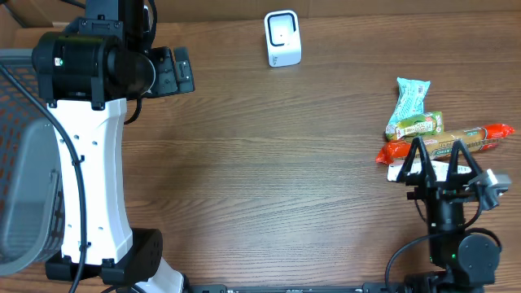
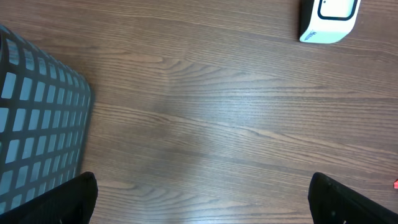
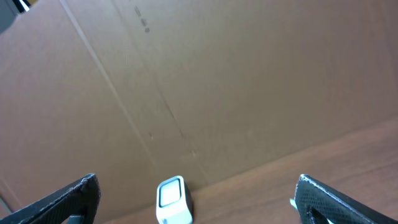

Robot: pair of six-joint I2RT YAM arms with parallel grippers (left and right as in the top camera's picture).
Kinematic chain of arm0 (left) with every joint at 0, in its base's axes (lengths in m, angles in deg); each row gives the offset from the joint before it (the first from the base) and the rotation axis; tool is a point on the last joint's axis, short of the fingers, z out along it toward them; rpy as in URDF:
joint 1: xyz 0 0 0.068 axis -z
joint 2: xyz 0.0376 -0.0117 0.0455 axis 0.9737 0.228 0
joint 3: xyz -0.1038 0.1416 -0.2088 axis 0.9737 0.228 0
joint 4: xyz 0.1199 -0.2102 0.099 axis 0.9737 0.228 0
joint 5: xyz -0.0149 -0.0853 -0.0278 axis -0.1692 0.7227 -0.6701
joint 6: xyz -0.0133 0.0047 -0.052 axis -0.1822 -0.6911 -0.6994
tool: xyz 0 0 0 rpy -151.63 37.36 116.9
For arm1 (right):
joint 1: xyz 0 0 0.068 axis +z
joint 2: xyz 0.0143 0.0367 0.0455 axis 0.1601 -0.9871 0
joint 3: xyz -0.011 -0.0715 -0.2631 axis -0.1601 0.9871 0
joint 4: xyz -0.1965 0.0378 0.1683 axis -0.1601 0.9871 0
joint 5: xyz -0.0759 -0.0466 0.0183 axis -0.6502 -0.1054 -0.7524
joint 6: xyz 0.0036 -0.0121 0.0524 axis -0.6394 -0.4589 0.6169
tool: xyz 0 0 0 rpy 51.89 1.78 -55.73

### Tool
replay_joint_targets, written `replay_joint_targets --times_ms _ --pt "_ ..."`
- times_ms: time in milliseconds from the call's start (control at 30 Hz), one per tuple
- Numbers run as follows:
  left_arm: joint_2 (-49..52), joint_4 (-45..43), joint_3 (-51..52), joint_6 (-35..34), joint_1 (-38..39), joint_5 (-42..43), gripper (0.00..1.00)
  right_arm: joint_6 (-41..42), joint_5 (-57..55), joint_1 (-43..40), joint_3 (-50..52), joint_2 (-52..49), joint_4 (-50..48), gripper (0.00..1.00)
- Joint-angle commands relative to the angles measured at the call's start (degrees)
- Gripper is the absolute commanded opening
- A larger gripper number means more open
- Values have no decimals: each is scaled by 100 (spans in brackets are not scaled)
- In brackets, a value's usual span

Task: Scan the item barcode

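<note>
The white barcode scanner (image 1: pixel 282 38) stands at the table's far edge; it also shows in the left wrist view (image 2: pixel 328 20) and, far off, between the fingers of the right wrist view (image 3: pixel 171 200). Snack items lie at the right: a teal packet (image 1: pixel 409 103), a green bar (image 1: pixel 419 124), a long orange pack (image 1: pixel 464 138) and a white item (image 1: pixel 397 171). My right gripper (image 1: pixel 438 160) hovers open over the near side of this pile, holding nothing (image 3: pixel 202 193). My left gripper (image 1: pixel 175 72) is open and empty at the far left, above bare wood (image 2: pixel 202 202).
A grey mesh basket (image 1: pixel 24 163) sits at the left edge, its corner in the left wrist view (image 2: pixel 37 118). A brown cardboard wall (image 3: pixel 205 81) runs behind the scanner. The white left arm (image 1: pixel 89 179) spans the left side of the table.
</note>
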State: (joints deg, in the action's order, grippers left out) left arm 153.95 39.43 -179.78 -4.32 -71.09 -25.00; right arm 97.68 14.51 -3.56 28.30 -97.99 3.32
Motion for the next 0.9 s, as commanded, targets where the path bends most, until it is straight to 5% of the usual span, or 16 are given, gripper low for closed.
replay_joint_targets --times_ms 0,600,867 --pt "22 9 -11 107 -9 -55 100 24 -37 -15 439 417 -184 100" --pt "22 9 -11 107 -9 -55 100 17 -37 -11 1049 1272 61 100" --pt "22 9 -11 107 -9 -55 100 17 -39 -11 1051 1272 1250 100"
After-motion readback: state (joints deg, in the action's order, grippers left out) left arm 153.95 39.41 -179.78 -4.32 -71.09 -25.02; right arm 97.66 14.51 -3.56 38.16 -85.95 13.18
